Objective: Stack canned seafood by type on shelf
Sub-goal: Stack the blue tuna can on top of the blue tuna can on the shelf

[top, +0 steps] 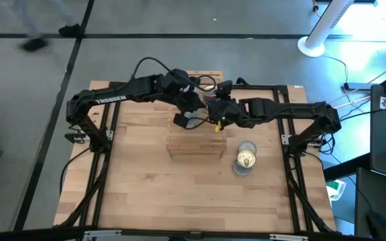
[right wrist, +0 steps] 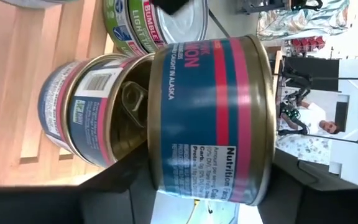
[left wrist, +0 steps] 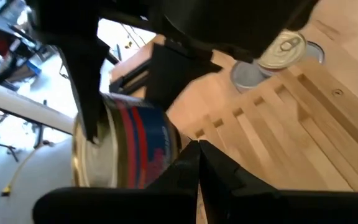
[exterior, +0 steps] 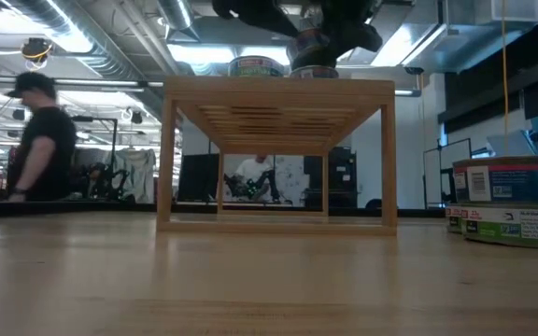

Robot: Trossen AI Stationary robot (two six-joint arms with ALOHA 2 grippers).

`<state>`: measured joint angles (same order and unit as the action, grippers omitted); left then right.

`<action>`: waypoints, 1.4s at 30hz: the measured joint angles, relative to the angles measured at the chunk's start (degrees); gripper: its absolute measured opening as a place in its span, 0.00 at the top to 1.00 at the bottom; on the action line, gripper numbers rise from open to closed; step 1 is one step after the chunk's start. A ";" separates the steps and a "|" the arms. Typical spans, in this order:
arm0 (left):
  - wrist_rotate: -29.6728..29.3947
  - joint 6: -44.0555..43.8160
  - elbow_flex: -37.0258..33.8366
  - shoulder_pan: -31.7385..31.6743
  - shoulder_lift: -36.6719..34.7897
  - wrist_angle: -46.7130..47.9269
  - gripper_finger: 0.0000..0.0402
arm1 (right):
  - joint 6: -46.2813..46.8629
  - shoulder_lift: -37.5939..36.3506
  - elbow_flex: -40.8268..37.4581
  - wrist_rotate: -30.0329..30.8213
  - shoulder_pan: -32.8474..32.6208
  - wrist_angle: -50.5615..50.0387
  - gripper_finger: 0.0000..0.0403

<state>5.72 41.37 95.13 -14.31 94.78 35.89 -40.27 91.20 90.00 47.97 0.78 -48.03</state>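
Rigid, slick, weighty steel: the blue-and-red tin (right wrist: 213,118) sits clenched between the right gripper (top: 214,107) jaws, best taken across its wall; the left jaws are shut.

Shelf (exterior: 278,89): pale matt wood slats. Tabletop (top: 179,187): butcher-block wood, smooth, faint sheen. Held can (right wrist: 213,118): glossy blue-red paper label, gold metal rims. Green-labelled tin (right wrist: 157,22): dull silver-grey metal top.
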 joint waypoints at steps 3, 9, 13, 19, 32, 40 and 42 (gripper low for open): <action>-0.02 0.72 0.00 -0.09 0.00 -1.72 0.99 | 0.11 0.00 0.00 -1.46 0.00 -0.09 0.42; -0.15 1.00 -0.02 -0.09 0.00 -2.43 0.99 | 0.15 0.00 0.00 -3.51 0.00 -0.07 0.36; -0.18 1.02 0.00 -0.11 0.56 -2.64 0.99 | 0.15 0.00 0.00 -5.05 0.00 -0.08 0.35; -0.81 1.46 -0.07 -0.09 2.20 -2.68 0.99 | 0.13 0.00 0.00 -5.12 0.00 0.02 0.35; -6.67 2.32 -0.07 -0.11 2.58 -4.82 0.99 | -0.31 0.00 0.07 -6.66 0.00 0.46 0.35; -7.10 2.21 -0.07 -0.09 2.56 -4.67 0.99 | -0.59 0.00 0.07 -6.70 -0.02 0.46 0.35; -7.11 1.02 -0.07 0.25 2.56 -4.67 0.99 | -0.74 0.00 0.07 -7.59 -0.02 0.48 0.35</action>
<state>-1.39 42.39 95.07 -14.06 97.34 31.22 -41.01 91.20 90.06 40.39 0.75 -47.55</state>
